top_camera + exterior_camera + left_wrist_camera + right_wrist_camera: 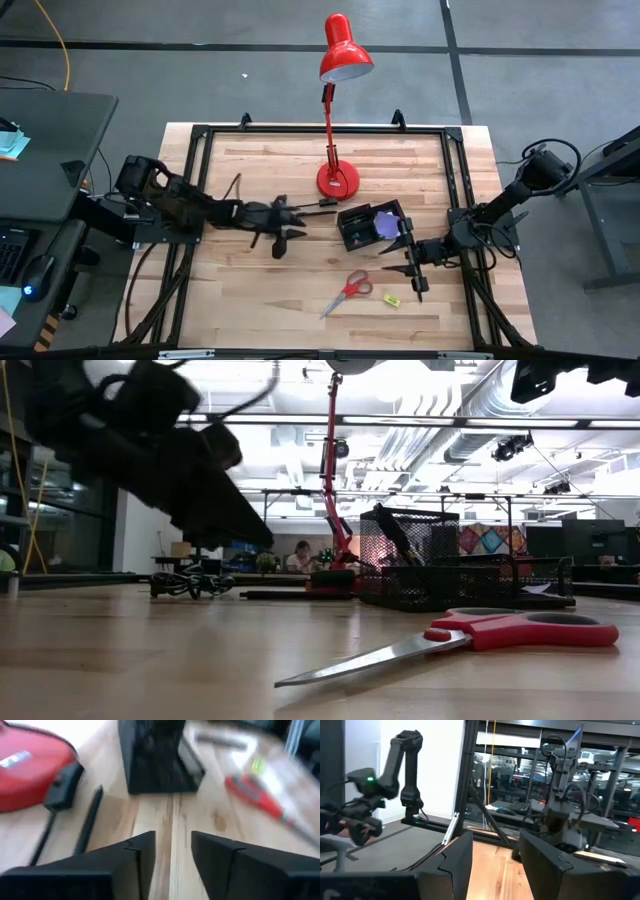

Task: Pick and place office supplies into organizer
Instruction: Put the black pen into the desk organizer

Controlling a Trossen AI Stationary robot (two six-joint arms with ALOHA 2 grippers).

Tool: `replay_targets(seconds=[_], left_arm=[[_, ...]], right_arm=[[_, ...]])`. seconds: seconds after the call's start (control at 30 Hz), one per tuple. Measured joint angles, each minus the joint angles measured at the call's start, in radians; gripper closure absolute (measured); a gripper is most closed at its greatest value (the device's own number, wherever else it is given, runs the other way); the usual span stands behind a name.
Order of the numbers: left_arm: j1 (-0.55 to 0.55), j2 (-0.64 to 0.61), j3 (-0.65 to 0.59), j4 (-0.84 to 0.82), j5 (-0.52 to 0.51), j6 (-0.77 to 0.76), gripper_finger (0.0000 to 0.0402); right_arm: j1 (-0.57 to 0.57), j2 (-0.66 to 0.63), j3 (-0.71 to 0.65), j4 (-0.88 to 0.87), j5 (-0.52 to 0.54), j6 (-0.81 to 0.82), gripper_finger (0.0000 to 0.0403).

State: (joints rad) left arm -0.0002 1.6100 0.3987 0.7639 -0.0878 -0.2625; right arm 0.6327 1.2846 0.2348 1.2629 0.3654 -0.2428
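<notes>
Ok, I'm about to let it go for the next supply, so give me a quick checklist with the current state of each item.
1. Left gripper empty, fingers apart: ok.
2. Right gripper empty, fingers apart, beside the organizer: ok.
3. Organizer upright, purple sticky pad inside: ok.
4. Scissors flat on the table, clear of both arms: ok.
5. Yellow-green piece reachable, lying near the scissors: ok.
6. Black pen free of the lamp base: cannot tell.
</notes>
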Motion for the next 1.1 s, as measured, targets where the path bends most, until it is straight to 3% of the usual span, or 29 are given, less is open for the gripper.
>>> replay_targets(seconds=[0.1,0.2,0.4,0.6,0.83,1.1], left_arm=[[0.0,-0.001,-0.08,0.226,-0.01,0.013,0.0255],[0.014,-0.011,-0.139,0.286,-0.05,0.051,0.0237],[0.043,-0.011,-0.143,0.178,-0.061,0.091,0.0216],[0.099,-0.006,-0.149,0.147,-0.136,0.11,0.0213],[0.165,-0.005,-0.149,0.09,-0.059,0.13,0.0213],[0.163,0.065,-0.149,0.126,-0.03,0.162,0.0213]], right_arm=[[0.0,0.0,0.0,0.001,-0.008,0.0,0.0249],[0.0,0.0,0.0,0.005,-0.008,-0.001,0.0249],[-0.012,0.0,0.0,0.015,-0.031,-0.061,0.0249],[-0.02,0.0,0.0,0.029,-0.06,-0.08,0.0249],[-0.02,0.0,0.0,0.006,-0.049,-0.019,0.0249],[-0.02,0.0,0.0,-0.003,-0.039,-0.019,0.0249]])
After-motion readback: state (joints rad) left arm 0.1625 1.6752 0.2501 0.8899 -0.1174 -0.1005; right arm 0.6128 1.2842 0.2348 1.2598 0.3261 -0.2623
